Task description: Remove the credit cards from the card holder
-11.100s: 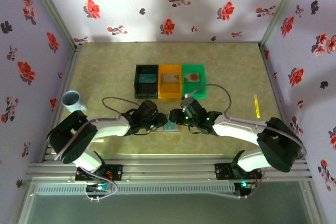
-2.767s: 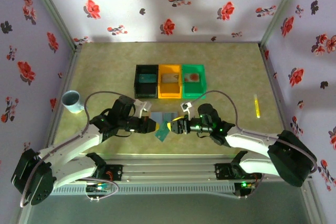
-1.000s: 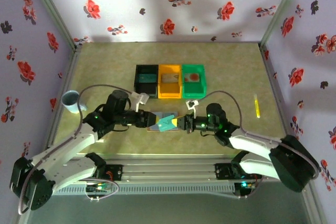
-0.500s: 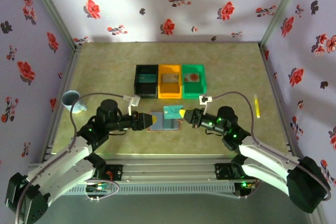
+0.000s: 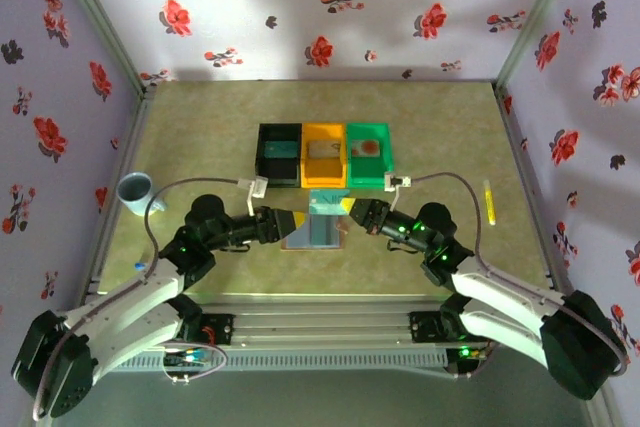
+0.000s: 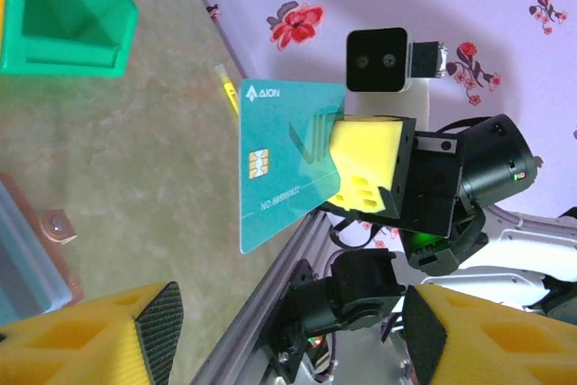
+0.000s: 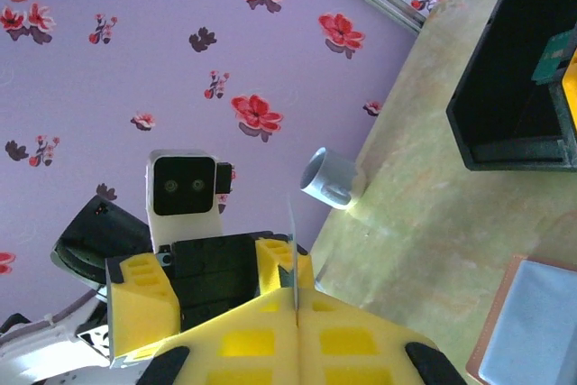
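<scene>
Step in hand, as I judged it: removal of the first card. The right gripper (image 7: 295,313) was closed flat on the teal card (image 6: 287,164), its yellow pads pinching the card's right end. In the right wrist view the card appeared edge-on as a thin line between the two pads. The card was clear of the card holder (image 5: 313,234) and hung in the air just above the holder's far edge, on the near side of the orange bin (image 5: 323,169).

The left gripper (image 5: 295,222) stood wide open with nothing between its fingers. Its tips were at the left edge of the holder, but I could not tell whether they touched it.

The holder lay open and flat on the table (image 5: 200,127), in the middle between the two arms, blue-grey inside upward. It had a brownish-pink border, and a small clasp showed at the middle of its right side.

The teal card was thin, stiff and unbent, and carried a chip and printed lettering (the pinch covered only one end, so I rated the hold as adequate but not generous).

Next move, in my judgement: bring the left gripper to the card's free left end and close it there, while the right still holds the card in the air. After that, return for the second card. I could not make out a pale card in the holder.
</scene>
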You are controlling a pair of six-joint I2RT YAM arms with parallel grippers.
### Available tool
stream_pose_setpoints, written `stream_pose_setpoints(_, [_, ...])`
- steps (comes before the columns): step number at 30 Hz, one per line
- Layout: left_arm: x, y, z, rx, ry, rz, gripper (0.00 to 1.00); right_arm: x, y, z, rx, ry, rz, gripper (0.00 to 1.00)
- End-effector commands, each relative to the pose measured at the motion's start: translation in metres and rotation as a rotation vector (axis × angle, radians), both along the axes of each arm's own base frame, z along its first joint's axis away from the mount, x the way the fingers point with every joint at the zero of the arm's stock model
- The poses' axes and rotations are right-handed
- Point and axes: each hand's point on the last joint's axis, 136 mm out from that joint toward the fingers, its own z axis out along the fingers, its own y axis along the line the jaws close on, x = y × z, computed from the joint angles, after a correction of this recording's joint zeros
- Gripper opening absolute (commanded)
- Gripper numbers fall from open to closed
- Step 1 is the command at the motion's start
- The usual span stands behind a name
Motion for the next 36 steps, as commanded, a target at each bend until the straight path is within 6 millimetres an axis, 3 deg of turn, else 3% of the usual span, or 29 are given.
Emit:
stream_pose_setpoints(1, [-0.002, -0.006, 0.011, -0.055, -0.034, -0.017, 0.69, -0.004, 0.004, 0.023, 0.062, -0.038, 0.028, 0.0])
stream_pose_setpoints(12, [0.001, -0.013, 0.015, -0.088, -0.033, -0.027, 0.62, -0.023, 0.022, 0.024, 0.045, -0.063, 0.121, 0.0])
stream_pose_setpoints(36, [-0.001, -0.015, 0.012, -0.098, -0.028, -0.038, 0.36, -0.025, 0.025, 0.02, 0.027, -0.07, 0.132, 0.0])
